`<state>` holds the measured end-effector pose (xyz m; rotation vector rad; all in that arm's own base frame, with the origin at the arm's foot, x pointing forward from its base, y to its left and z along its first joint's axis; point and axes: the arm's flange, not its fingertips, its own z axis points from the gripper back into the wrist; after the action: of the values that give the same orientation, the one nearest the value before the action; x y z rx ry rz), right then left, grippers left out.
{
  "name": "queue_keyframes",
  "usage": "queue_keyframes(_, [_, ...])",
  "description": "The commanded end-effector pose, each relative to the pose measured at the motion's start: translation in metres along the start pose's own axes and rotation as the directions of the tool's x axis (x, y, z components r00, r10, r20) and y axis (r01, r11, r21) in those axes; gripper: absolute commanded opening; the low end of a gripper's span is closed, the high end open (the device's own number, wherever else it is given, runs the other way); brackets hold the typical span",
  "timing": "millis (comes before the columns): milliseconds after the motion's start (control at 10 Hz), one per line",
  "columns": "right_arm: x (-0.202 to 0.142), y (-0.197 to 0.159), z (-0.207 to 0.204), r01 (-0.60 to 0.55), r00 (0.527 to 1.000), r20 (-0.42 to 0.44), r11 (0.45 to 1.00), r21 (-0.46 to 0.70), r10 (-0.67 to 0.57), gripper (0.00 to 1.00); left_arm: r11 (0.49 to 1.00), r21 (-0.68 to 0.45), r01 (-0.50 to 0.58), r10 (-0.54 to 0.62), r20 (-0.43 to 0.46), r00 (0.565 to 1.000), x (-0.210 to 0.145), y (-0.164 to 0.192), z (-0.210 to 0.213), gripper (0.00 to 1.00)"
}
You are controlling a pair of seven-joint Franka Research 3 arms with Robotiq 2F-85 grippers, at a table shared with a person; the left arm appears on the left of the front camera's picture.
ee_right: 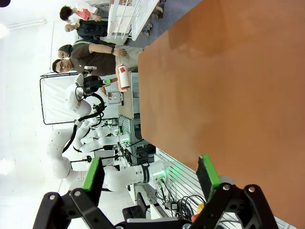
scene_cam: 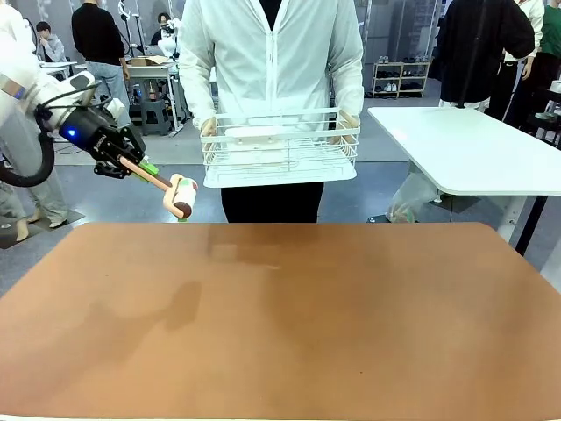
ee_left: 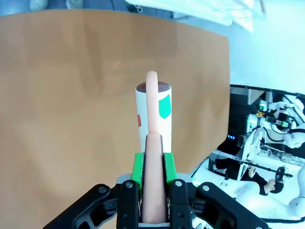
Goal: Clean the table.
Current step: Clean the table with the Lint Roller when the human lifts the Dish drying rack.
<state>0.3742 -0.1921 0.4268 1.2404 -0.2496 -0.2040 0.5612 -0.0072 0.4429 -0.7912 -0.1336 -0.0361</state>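
- Counter [scene_cam: 289,324] is lying bare and reddish-brown between the robot and the person. No crumbs or spills are showing on it, so the cleaning looks to be over. The next move is probably calling for the tool to go up and away to the left, off the counter.
- Person [scene_cam: 272,53] is standing at the far edge, holding a white wire basket [scene_cam: 346,149] in both hands, up in the air and apart from the counter top.
- Left arm [scene_cam: 22,61] is reaching in from the left side, its wrist angling down and toward the middle, near the counter's far left corner and clear of the surface.
- Lint roller [scene_cam: 182,195] is hanging in the air with its head leading and its pink handle running back into the grip. In the left wrist view it is aiming down at the brown top without touching it.
- Left fingers [ee_left: 137,169] are clamping the roller's handle between their green pads.
- Right fingers [ee_right: 90,174] are standing wide apart with nothing between them, looking along the counter from well above it and taking no part.
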Motion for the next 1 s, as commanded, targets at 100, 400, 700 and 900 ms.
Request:
queue_keyframes(100, [-0.001,0.002,0.0,-0.008,1.0,0.0,1.0,0.014,0.008,1.0,0.992,0.113,-0.051,0.054,-0.022,0.998,-0.017,-0.019,0.01,0.21])
queue_keyframes(400, [-0.001,0.002,0.0,-0.008,1.0,0.0,1.0,0.014,0.008,1.0,0.874,0.486,-0.008,-0.013,0.038,0.999,-0.053,-0.086,0.05,0.21])
queue_keyframes(700, [-0.001,0.002,0.0,-0.008,1.0,0.0,1.0,0.014,0.008,1.0,0.732,0.682,-0.003,-0.042,0.05,0.998,-0.076,-0.062,0.076,0.21])
queue_keyframes(900, [-0.001,0.002,0.0,-0.008,1.0,0.0,1.0,0.014,0.008,1.0,0.71,0.704,0.018,-0.105,0.081,0.991,-0.092,-0.044,0.083,0.21])
